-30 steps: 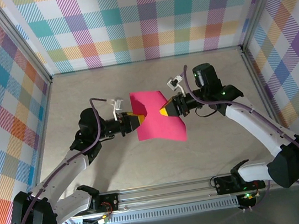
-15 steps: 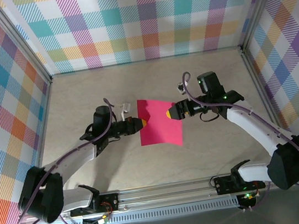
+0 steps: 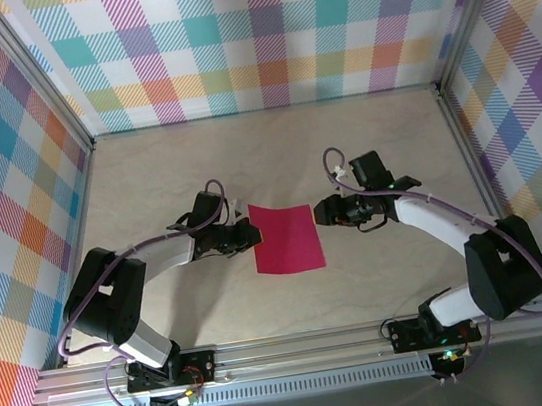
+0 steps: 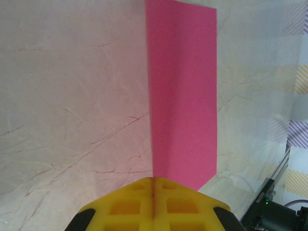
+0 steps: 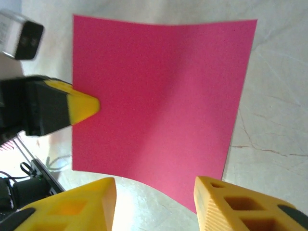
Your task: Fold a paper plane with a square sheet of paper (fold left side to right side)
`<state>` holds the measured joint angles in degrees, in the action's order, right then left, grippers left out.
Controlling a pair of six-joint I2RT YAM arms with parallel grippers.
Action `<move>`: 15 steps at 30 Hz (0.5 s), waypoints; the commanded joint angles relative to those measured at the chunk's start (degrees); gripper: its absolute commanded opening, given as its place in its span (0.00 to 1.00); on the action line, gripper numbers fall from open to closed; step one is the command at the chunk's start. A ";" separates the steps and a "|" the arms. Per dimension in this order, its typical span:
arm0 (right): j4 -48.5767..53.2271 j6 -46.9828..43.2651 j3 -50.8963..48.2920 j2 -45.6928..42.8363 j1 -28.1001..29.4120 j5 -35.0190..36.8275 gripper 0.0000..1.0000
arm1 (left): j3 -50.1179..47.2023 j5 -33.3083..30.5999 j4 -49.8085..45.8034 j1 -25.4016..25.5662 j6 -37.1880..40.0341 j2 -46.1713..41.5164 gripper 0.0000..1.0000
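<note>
Left gripper fingers cut off by the left wrist view's bottom edge, square sheet of paper near edge partly hidden behind them, right gripper fingers cropped likewise in the right wrist view, one covering the sheet's near corner, fingertip contact too small to tell from above.

The square sheet of thin magenta-pink paper lies unfolded near the middle of the pale tabletop, slightly askew, plain and uncreased, mostly flat with a soft bow along its far and near edges.
</note>
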<state>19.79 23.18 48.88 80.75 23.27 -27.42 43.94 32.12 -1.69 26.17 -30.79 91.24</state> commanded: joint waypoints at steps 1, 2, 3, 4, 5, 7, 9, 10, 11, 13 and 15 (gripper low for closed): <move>-2.92 1.91 -0.49 2.77 1.38 1.21 0.39 | 1.92 -1.27 -4.12 0.37 2.68 0.08 0.00; -3.16 1.95 -0.54 3.55 1.60 1.53 0.37 | 2.09 -1.03 -4.49 0.37 3.34 0.14 0.00; -3.46 2.16 -0.54 4.36 1.69 1.75 0.34 | 2.28 -0.92 -4.99 0.37 3.73 0.23 0.00; -3.91 2.37 -0.70 5.18 1.79 1.90 0.32 | 2.59 -0.89 -5.68 0.37 4.17 0.33 0.00; -4.28 2.63 -0.77 5.90 1.78 1.94 0.30 | 2.95 -0.68 -6.30 0.37 4.77 0.57 0.00; -5.06 2.82 -0.70 7.26 1.87 1.85 0.25 | 3.63 -0.35 -7.45 0.37 5.96 0.93 0.00; -5.69 3.00 -0.54 9.09 1.90 1.71 0.20 | 4.08 -0.02 -8.29 0.38 7.10 1.17 0.00; -5.67 3.18 -0.25 10.10 1.98 1.67 0.18 | 4.26 -0.27 -8.71 0.37 7.32 1.30 0.00; -5.72 3.18 0.00 11.27 2.03 1.63 0.15 | 4.46 -0.47 -8.85 0.37 7.40 1.47 0.00; -5.77 3.35 0.23 13.06 2.26 1.80 0.12 | 4.64 -0.22 -8.78 0.37 7.28 1.94 0.00; -6.12 3.47 0.27 14.46 2.42 1.85 0.10 | 4.79 0.18 -8.43 0.37 6.76 2.31 0.00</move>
<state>14.98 26.26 48.47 93.62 25.26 -25.61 47.51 31.83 -8.03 26.17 -25.12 92.47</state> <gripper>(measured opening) 0.101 0.050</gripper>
